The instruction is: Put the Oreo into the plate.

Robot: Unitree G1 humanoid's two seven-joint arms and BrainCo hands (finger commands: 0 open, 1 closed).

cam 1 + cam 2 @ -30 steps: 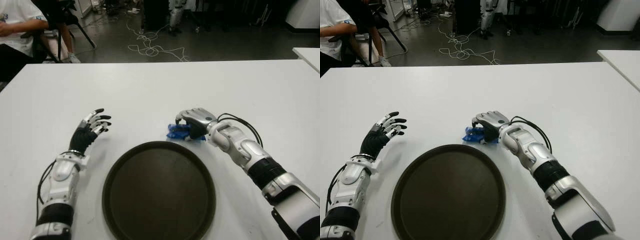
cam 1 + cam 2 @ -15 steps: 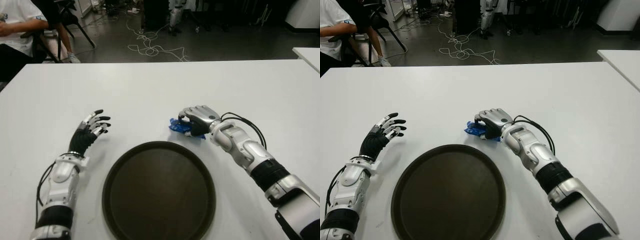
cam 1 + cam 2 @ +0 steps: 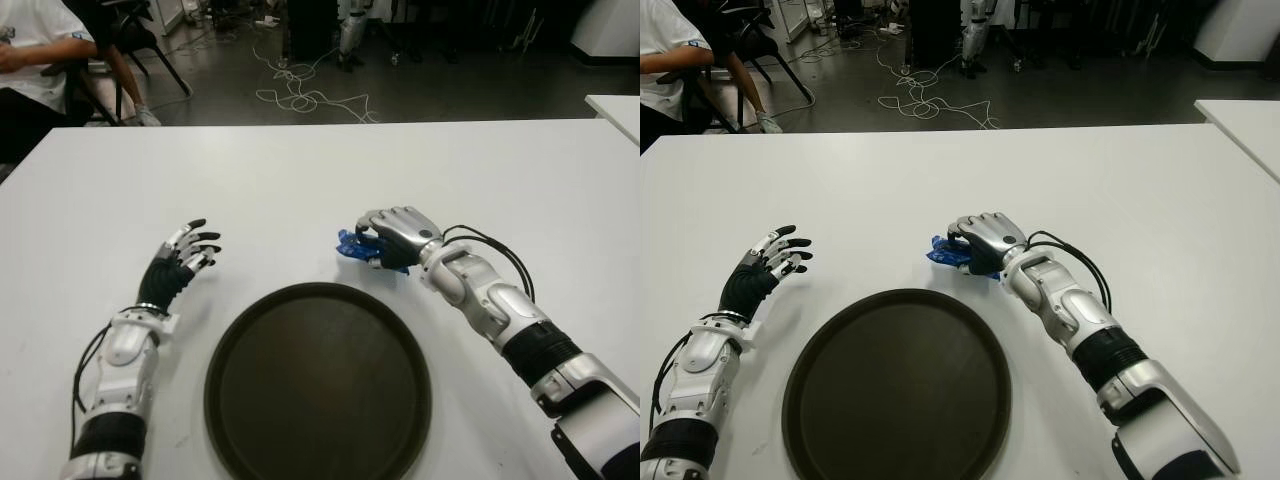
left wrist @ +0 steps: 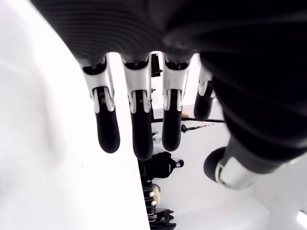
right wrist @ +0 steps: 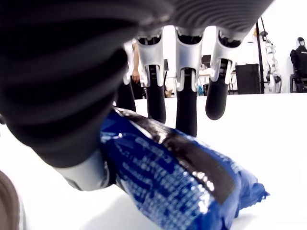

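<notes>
In the left eye view, a white counter (image 3: 300, 170) carries a round dark plate (image 3: 318, 383) near its front edge. The right hand (image 3: 392, 238) is just behind the plate, at about 1 o'clock from the plate's middle, with its fingers curled over a blue Oreo packet (image 3: 352, 247). The packet sticks out from under the fingers toward the robot's left. It is outside the plate, close behind the rim. Whether it touches the counter I cannot tell from this view. The left hand (image 3: 182, 262) shows at about 10 o'clock from the plate, apart from the rim, with its fingers spread and nothing in it. Behind the counter there is a dark floor with white cables (image 3: 300, 95), and a seated person (image 3: 35, 60) at the far left corner.

The right eye view shows the same arrangement. The blue packet end is visible at the left side of the right hand, just behind the plate rim.

In the left wrist view, the left hand's fingers (image 4: 106, 129) hang straight and separated, holding nothing, above the white counter.

In the right wrist view, the right hand's fingers (image 5: 186, 108) and thumb are clamped on the Oreo packet. The blue wrapper, with a dark stripe along it, lies between them. One crimped end of the wrapper is free, low over the counter.
</notes>
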